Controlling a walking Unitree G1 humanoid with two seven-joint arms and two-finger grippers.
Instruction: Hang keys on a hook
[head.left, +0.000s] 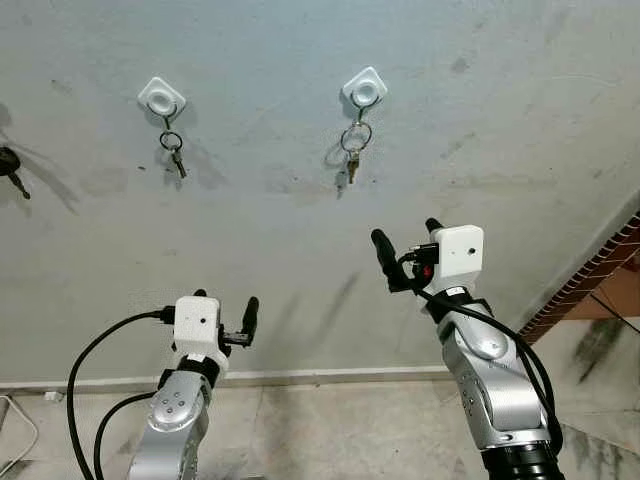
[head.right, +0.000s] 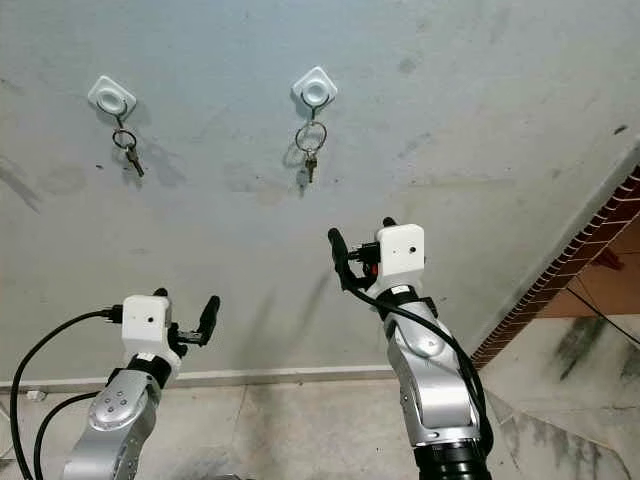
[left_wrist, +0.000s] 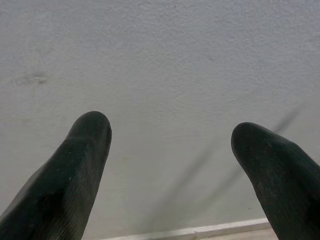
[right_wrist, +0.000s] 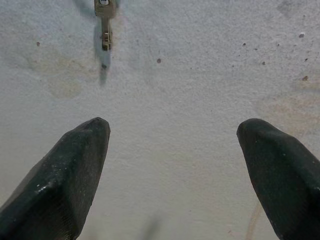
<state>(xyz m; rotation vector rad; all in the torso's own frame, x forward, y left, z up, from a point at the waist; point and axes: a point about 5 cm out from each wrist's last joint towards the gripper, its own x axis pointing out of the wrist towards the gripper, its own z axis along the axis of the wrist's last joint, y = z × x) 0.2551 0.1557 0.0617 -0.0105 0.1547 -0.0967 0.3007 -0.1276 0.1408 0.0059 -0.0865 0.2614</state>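
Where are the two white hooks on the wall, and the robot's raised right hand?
Left white hook (head.left: 161, 97): left eye view, on its square base.
Right white hook (head.left: 365, 88): left eye view, on its round centre.
Right hand (head.left: 407, 243): left eye view, midway between its two black fingertips.

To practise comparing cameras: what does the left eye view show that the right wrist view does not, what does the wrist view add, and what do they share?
Left eye alone: two white hooks, each holding keys, a dark key at the frame's left edge, the low left gripper, both arms and the floor.
Right wrist alone: a close look at the open right gripper and wall specks.
Shared: the wall and the right-hand hook's key.
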